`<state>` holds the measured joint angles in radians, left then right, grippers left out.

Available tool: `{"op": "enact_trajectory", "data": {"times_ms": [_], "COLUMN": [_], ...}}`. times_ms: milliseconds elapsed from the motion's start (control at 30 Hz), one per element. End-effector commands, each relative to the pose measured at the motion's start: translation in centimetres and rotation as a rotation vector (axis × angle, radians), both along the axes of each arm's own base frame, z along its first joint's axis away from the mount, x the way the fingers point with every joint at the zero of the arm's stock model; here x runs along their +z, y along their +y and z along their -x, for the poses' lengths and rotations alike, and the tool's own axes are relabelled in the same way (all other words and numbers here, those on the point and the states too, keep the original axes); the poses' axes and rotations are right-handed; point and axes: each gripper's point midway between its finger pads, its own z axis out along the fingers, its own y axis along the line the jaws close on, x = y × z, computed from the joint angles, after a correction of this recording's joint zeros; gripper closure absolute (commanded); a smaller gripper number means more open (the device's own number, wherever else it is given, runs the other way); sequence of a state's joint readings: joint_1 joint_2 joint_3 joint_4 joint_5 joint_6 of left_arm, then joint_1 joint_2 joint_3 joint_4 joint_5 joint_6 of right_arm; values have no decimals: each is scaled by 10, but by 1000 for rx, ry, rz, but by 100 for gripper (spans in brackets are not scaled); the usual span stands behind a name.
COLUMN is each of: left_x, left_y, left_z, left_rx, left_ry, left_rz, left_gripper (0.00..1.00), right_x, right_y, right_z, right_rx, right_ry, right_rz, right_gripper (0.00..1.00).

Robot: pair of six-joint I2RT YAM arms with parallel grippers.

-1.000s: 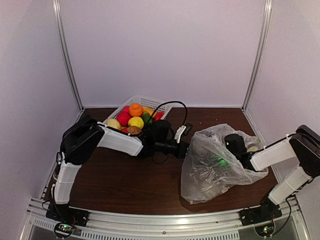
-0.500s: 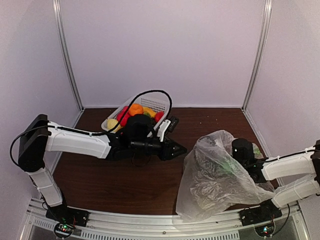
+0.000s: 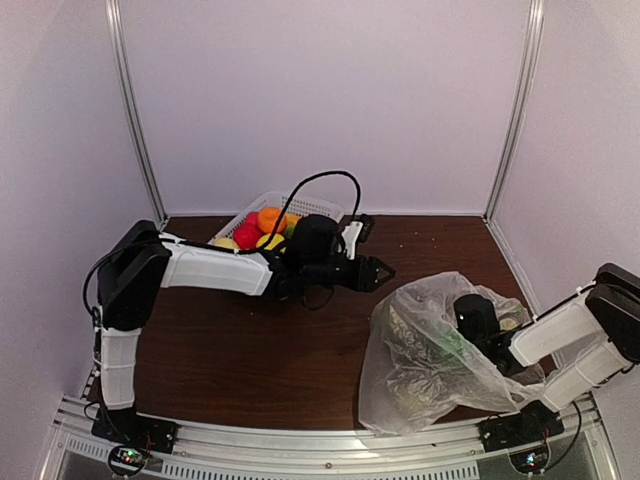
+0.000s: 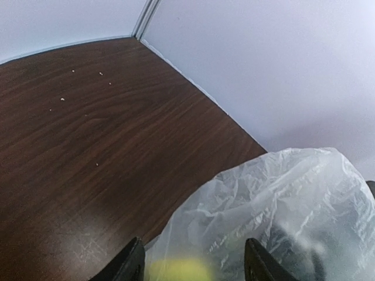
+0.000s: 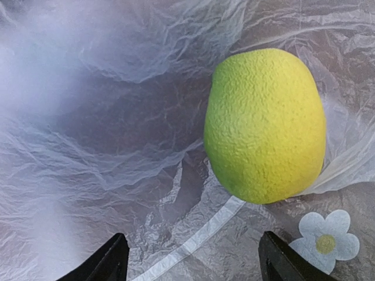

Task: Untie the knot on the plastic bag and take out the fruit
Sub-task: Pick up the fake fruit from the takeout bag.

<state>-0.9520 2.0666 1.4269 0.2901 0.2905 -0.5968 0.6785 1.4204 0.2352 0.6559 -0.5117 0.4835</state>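
Observation:
The plastic bag (image 3: pixel 430 360) lies crumpled on the right of the table, its clear film also filling the lower right of the left wrist view (image 4: pixel 281 205). My right gripper (image 5: pixel 196 260) is inside it, open, with only film between the fingers. A yellow-green fruit (image 5: pixel 266 126) rests on the film just ahead and to the right. My left gripper (image 3: pixel 378 272) hovers left of the bag, open and empty (image 4: pixel 196 269). More fruit, orange (image 3: pixel 268 217) and red (image 3: pixel 247 235), sits in the basket. The knot is not in view.
The white lattice basket (image 3: pixel 322 207) stands at the back, behind my left arm. A black cable loops above the left wrist. Side walls and metal posts close in the table on the left, right and back.
My left gripper has opened and moved up. The bag, lifted and stretched half a second ago, has sagged lower as my right arm shifted.

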Motion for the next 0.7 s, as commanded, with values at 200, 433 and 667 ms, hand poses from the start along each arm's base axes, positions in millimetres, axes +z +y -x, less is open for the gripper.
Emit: {"op": "enact_trajectory", "data": {"times_ms": [200, 433, 667], "left_x": [-54, -75, -85], "left_y": [-46, -55, -67], "left_z": [-17, -9, 2], "left_rx": [-64, -140, -220], "left_ry": [54, 76, 76], "left_rz": [-17, -12, 13], "left_gripper": [39, 40, 51], "right_x": [5, 17, 28], "right_y": [-20, -46, -41], "right_z": [-13, -38, -55], "right_rx": [-155, -367, -413], "right_ry": [-41, -98, -129], "right_rz": [17, 25, -7], "right_gripper": [20, 16, 15]}}
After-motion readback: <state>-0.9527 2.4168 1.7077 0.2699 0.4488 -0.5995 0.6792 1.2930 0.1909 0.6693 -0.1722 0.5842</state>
